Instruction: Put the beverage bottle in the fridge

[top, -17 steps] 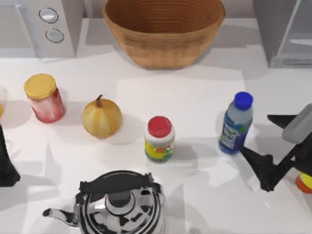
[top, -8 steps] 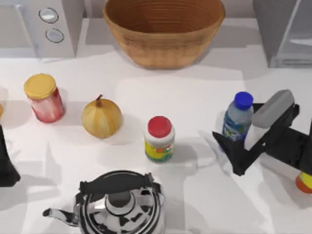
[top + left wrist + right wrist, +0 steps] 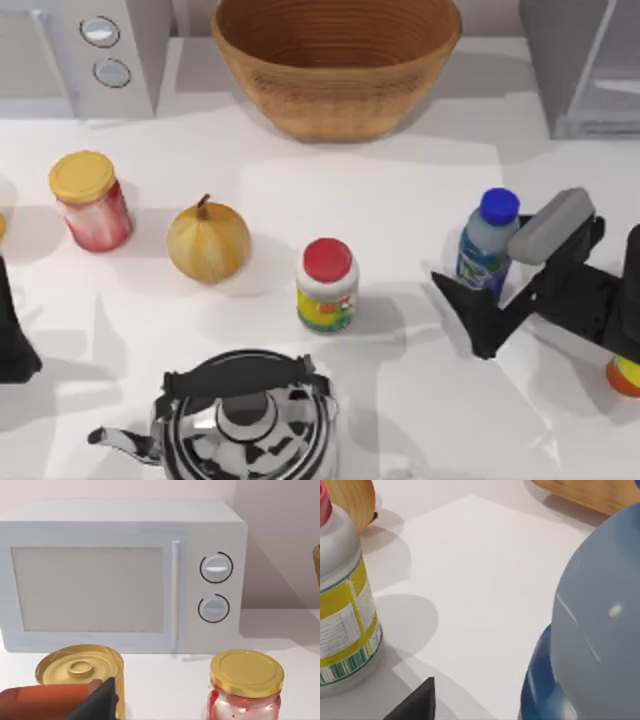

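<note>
White table (image 3: 400, 200) carries everything, and nearest the camera a black-and-white kettle (image 3: 245, 420) stands at its front edge. Further in on the right, the right gripper (image 3: 500, 290) has its jaws spread around the upright beverage bottle (image 3: 487, 247), one finger (image 3: 470, 312) in front of it. At the far right corner stands the grey fridge (image 3: 590, 65); the left arm (image 3: 12, 335) is parked at the left edge, its jaws' state unclear.

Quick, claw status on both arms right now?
Right claw: open, fingers either side of the beverage bottle, not closed on it.
Left claw: parked at the table's left edge near a gold-lidded can; state cannot be told.
</note>
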